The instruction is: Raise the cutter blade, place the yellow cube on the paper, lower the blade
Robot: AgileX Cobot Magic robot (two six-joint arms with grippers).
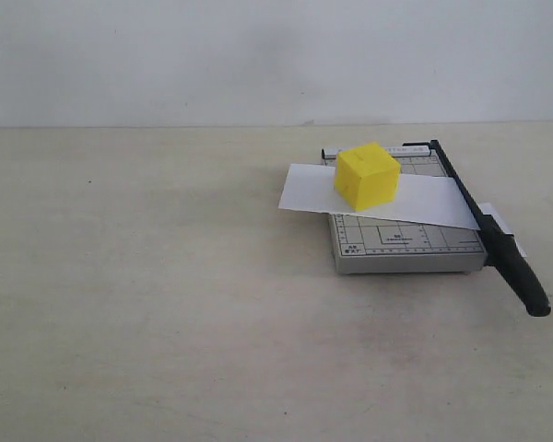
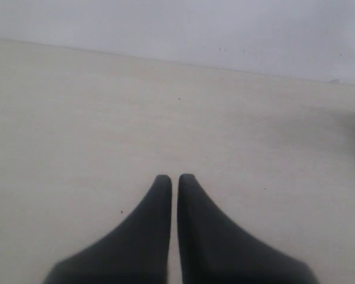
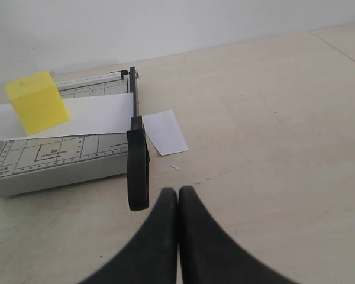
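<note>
The yellow cube (image 1: 367, 175) (image 3: 36, 102) rests on the white paper (image 1: 415, 199) (image 3: 89, 115), which lies across the grey gridded cutter base (image 1: 401, 247) (image 3: 53, 160). The black cutter blade (image 1: 487, 228) (image 3: 136, 155) lies down flat along the base's edge, its thick handle sticking out past the base. A cut-off piece of paper (image 3: 164, 132) lies beyond the blade. My right gripper (image 3: 178, 192) is shut and empty, a short way from the handle end. My left gripper (image 2: 174, 178) is shut over bare table, holding nothing. Neither gripper shows in the exterior view.
The pale tabletop (image 1: 147, 295) stretches wide to the left of the cutter. A white wall (image 1: 258, 55) stands behind the table's far edge.
</note>
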